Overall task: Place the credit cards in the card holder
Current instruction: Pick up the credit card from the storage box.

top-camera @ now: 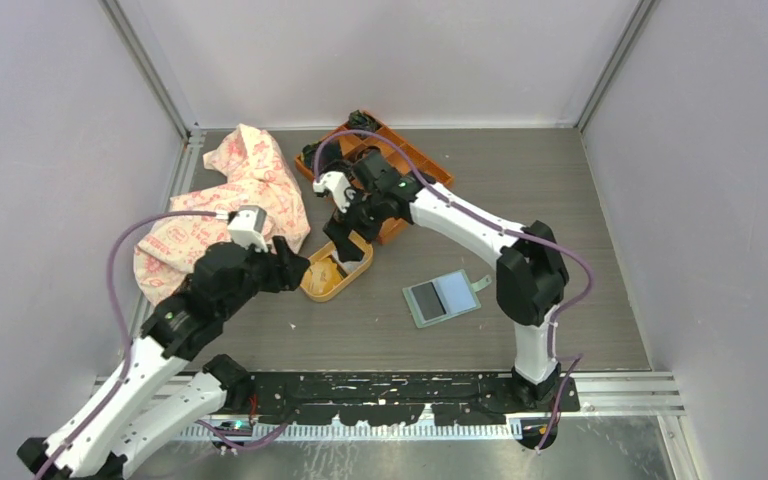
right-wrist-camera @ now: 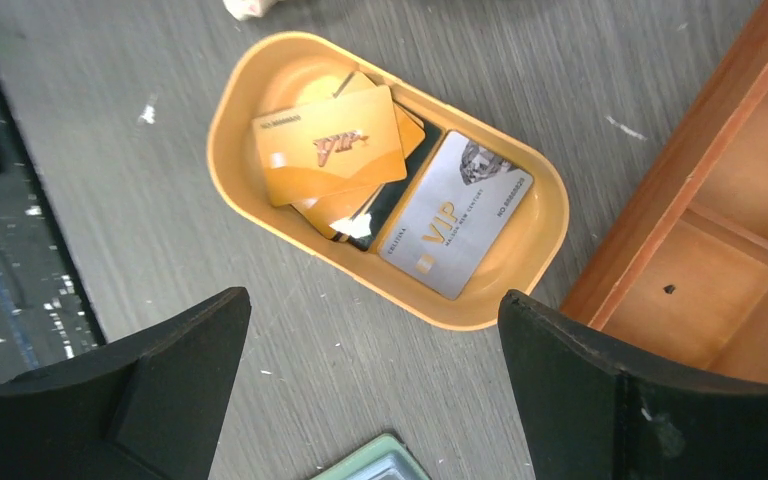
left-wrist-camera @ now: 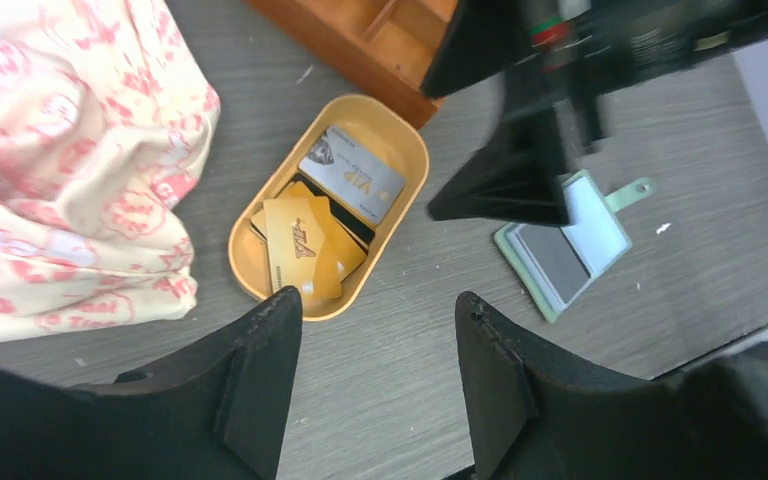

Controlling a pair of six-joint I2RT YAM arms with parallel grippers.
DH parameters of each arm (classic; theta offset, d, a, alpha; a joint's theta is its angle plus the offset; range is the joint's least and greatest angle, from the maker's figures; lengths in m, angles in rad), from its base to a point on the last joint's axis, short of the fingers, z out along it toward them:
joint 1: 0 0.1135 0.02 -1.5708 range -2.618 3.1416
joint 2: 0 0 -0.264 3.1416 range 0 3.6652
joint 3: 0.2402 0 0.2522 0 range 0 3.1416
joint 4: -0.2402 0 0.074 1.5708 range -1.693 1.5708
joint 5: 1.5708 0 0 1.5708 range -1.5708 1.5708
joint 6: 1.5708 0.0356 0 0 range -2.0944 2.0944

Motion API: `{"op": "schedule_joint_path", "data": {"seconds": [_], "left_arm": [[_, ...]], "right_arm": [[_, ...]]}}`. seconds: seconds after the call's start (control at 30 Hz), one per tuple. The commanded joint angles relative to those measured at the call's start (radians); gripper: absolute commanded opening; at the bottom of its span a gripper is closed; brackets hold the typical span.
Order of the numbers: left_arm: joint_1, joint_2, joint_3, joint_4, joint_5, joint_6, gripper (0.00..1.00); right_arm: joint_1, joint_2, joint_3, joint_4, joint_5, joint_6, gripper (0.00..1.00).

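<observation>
Glossy flat credit cards [right-wrist-camera: 430, 225] (gold, silver, black) are piled in smooth yellow oval dish [right-wrist-camera: 218, 140]; right fingers [right-wrist-camera: 160, 385] spread wide above it, empty; left fingers [left-wrist-camera: 250, 385] spread, empty; sage-green card holder [top-camera: 443, 298] laid open on grained surface [top-camera: 580, 200] near dish

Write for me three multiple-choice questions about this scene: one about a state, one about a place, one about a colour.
1. The card holder on the table is: A folded shut; B lying open; C standing on edge.
2. The credit cards are: A in the yellow dish; B inside the card holder; C spread on the table.
3. The lone card beside the gold cards is: A red; B blue; C silver-grey.
Answers: B, both inner panels face up; A, all lie piled in the dish; C, its grey face carries gold letters.
</observation>
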Motion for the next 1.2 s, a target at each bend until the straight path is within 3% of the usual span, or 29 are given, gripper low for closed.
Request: {"op": "schedule_joint_path", "data": {"seconds": [0.0,0.17,0.5,1.0,1.17], "left_arm": [[0.005,-0.080,0.132,-0.218,-0.010,0.151,0.59],[0.006,-0.113,0.073,-0.248,-0.194,0.232,0.59],[0.108,-0.232,0.050,-0.226,-0.129,0.229,0.58],[0.115,-0.307,0.047,-0.229,-0.173,0.226,0.57],[0.115,-0.309,0.046,-0.227,-0.170,0.225,0.57]], "right_arm": [[0.064,0.059,0.089,-0.056,0.188,-0.008,1.00],[0.114,0.144,0.168,-0.076,0.270,-0.005,1.00],[0.170,0.279,0.264,-0.099,0.349,0.028,0.97],[0.222,0.417,0.308,-0.089,0.403,0.088,0.97],[0.229,0.438,0.307,-0.091,0.395,0.101,0.90]]}}
